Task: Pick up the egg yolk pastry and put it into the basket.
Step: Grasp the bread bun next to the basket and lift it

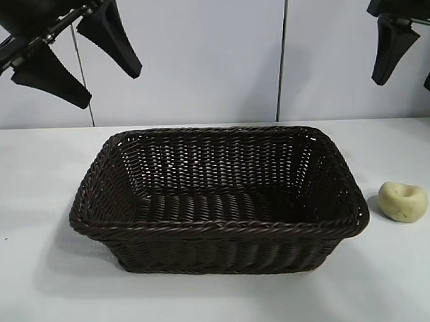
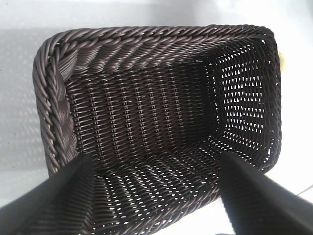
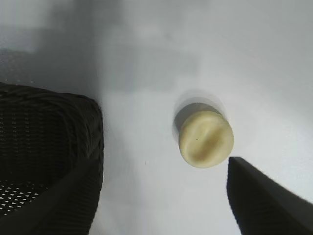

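Note:
The egg yolk pastry (image 1: 403,201) (image 3: 206,138), a small pale yellow lump with a dimple on top, lies on the white table just right of the basket (image 1: 217,228) (image 2: 49,117) (image 3: 58,132). The basket is dark brown woven wicker, rectangular, with nothing in it. My right gripper (image 1: 411,66) (image 3: 159,196) hangs open high above the pastry, holding nothing. High over the basket's left end my left gripper (image 1: 110,80) (image 2: 154,196) also hangs open, with nothing between its fingers.
A pale wall with two vertical seams (image 1: 283,56) rises behind the white table (image 1: 35,280). Bare table surface lies in front of the basket and to both sides of it.

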Motion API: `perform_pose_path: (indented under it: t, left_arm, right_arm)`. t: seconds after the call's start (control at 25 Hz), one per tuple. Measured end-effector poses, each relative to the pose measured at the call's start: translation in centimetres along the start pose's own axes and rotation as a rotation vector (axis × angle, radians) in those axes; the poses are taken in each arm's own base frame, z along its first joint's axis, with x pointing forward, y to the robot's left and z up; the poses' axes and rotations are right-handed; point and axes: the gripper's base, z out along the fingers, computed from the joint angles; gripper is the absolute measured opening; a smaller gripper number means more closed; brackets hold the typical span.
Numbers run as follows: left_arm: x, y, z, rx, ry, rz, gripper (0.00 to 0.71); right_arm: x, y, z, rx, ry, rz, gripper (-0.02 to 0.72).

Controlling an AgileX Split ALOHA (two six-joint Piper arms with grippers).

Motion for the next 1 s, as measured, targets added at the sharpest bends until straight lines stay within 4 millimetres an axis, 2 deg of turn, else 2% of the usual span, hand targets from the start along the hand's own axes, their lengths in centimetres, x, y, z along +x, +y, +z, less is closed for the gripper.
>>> perform_pose_path:
  t: [0.24,0.64,1.0]
  left_arm:
    - [0.0,0.0,0.0,0.0,0.0,0.001,0.521]
    - [0.0,0.0,0.0,0.0,0.0,0.001,0.521]
    - [0.0,0.0,0.0,0.0,0.0,0.002,0.521]
  right_arm:
    - [0.7,-0.2,0.7,0.007,0.032,0.002,0.517]
    - [3.9,-1.2,4.2,0.06,0.195,0.003,0.517]
    - [4.5,-1.8,6.3,0.084,0.181,0.026,0.517]
